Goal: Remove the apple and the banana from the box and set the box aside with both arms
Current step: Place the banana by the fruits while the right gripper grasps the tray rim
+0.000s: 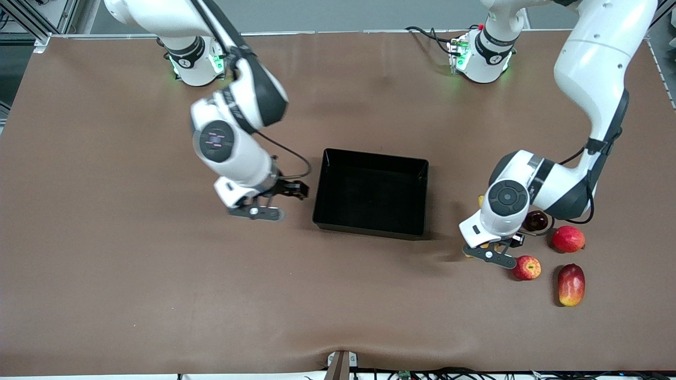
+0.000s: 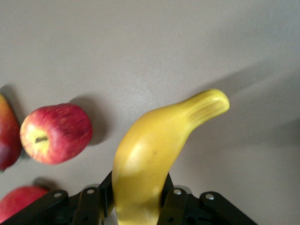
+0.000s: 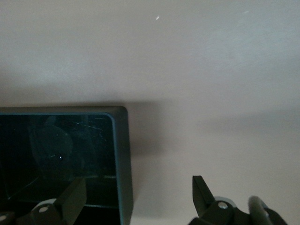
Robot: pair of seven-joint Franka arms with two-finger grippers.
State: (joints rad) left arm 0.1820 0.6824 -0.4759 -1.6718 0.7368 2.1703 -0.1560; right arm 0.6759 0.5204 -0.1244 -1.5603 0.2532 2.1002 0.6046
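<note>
My left gripper (image 1: 488, 249) is shut on the yellow banana (image 2: 154, 150), which sticks out from between its fingers (image 2: 174, 201) just above the table. In the front view the arm hides most of the banana (image 1: 481, 200). The small red apple (image 1: 526, 267) with yellowish streaks lies on the table beside that gripper and shows its stem dimple in the left wrist view (image 2: 56, 133). The black bin (image 1: 369, 192) stands empty mid-table. My right gripper (image 1: 296, 191) is open at the bin's wall toward the right arm's end. In the right wrist view (image 3: 138, 194) the wall (image 3: 123, 159) stands between its fingers.
A plain pinkish-red round fruit (image 1: 568, 238), a red-and-yellow mango (image 1: 571, 285) and a dark round fruit (image 1: 537, 220) lie near the apple at the left arm's end. The brown table (image 1: 158, 290) spreads around the bin.
</note>
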